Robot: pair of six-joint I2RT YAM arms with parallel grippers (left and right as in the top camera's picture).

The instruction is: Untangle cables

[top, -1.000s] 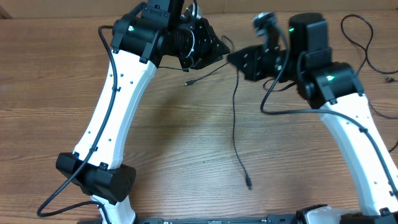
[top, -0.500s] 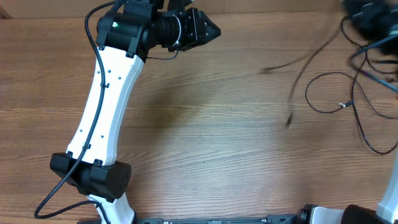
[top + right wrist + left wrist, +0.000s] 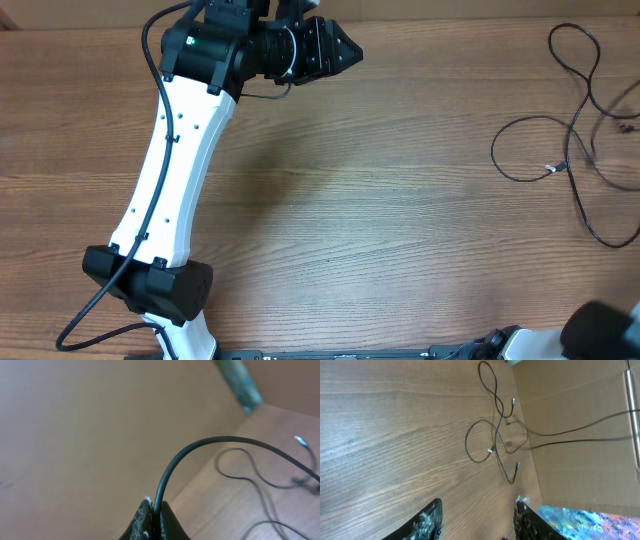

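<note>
Thin black cables (image 3: 572, 128) lie in loose overlapping loops at the table's far right, with a small silvery plug tip (image 3: 550, 168). They also show in the left wrist view (image 3: 496, 435), well ahead of my left gripper (image 3: 478, 504), which is open and empty. In the overhead view the left gripper (image 3: 338, 50) hovers at the back edge, far left of the cables. My right gripper (image 3: 154, 509) is shut on a black cable (image 3: 200, 452) that arches up out of its jaws. More cable loops (image 3: 255, 480) lie on the wood beyond it. The right gripper is out of the overhead view.
A cardboard wall (image 3: 580, 425) stands along the table's right edge just beyond the cables. Two thicker wires (image 3: 590, 420) run across it. Only a black and white part of the right arm (image 3: 600, 330) shows at the overhead's bottom right corner.
The right arm has swung away to the right and out of the overhead view, pulling a cable with it. The cables now lie at the far right. The left gripper has drawn back to the rear edge.
</note>
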